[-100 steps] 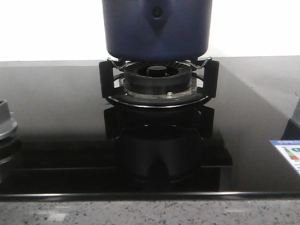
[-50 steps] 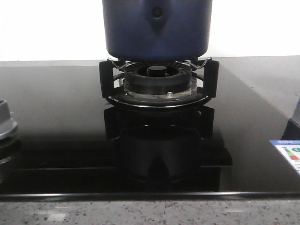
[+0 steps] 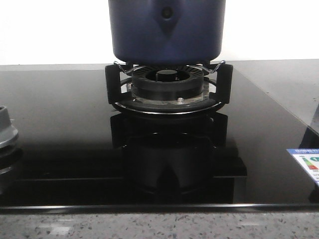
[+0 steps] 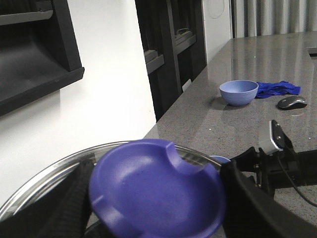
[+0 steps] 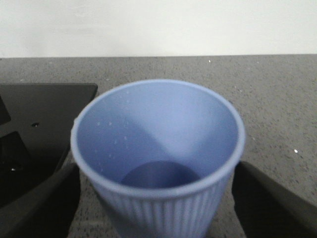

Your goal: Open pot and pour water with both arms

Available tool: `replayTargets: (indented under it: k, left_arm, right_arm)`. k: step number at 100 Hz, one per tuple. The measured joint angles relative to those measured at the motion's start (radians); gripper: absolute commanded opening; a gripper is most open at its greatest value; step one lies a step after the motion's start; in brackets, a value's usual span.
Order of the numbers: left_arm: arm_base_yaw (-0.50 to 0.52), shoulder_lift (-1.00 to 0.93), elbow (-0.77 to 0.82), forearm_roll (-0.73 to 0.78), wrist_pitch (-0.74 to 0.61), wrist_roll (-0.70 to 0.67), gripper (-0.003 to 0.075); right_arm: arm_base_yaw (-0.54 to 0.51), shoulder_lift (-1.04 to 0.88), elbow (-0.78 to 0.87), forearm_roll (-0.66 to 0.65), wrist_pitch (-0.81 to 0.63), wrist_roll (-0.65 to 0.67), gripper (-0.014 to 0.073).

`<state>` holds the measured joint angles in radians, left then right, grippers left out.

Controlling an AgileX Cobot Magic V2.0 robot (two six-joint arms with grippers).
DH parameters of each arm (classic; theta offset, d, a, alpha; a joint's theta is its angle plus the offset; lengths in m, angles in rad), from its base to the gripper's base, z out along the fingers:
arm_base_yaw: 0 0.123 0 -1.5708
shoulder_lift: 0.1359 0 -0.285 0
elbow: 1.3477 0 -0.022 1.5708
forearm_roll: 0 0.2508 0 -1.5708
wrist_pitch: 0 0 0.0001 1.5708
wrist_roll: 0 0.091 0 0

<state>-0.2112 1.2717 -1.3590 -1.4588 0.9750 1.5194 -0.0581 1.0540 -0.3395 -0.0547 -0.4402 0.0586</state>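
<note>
The dark navy pot [image 3: 167, 30] stands on the black burner ring [image 3: 167, 89] in the front view; its top is cut off and neither arm shows there. In the left wrist view my left gripper [image 4: 156, 198] is shut on the purple-blue knob [image 4: 156, 191] of a glass lid [image 4: 47, 176], a black finger [image 4: 242, 198] pressed on each side. In the right wrist view my right gripper [image 5: 158, 208] is shut on a light blue ribbed cup [image 5: 158, 148], upright, its mouth open towards the camera. I cannot tell if there is water in it.
The glossy black hob [image 3: 60, 124] has a grey knob [image 3: 6, 132] at its left and a label sticker [image 3: 306, 162] at its right. On the grey counter lie a blue bowl [image 4: 238, 92], a blue cloth [image 4: 278, 88] and a mouse [image 4: 292, 102].
</note>
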Motion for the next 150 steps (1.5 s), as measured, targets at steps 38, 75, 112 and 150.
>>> replayTargets:
  k: [38,75,112,150]
  left_arm:
    - [0.000,0.000,0.000,0.000,0.000,0.000,0.0249]
    - [0.000,0.000,0.000,0.000,0.000,0.000,0.0249]
    - [0.000,0.000,0.000,0.000,0.000,0.000,0.0249]
    - [0.000,0.000,0.000,0.000,0.000,0.000,0.0249]
  right_arm:
    - [0.000,0.229,0.000,0.000,-0.267,0.000,0.0566]
    - [0.000,0.295,0.000,0.000,-0.355,0.000,0.0563]
    - [0.000,0.295,-0.002,0.001,-0.366,0.000,0.0262]
    - [-0.001,0.156,-0.029,-0.205,-0.355,0.000,0.0219]
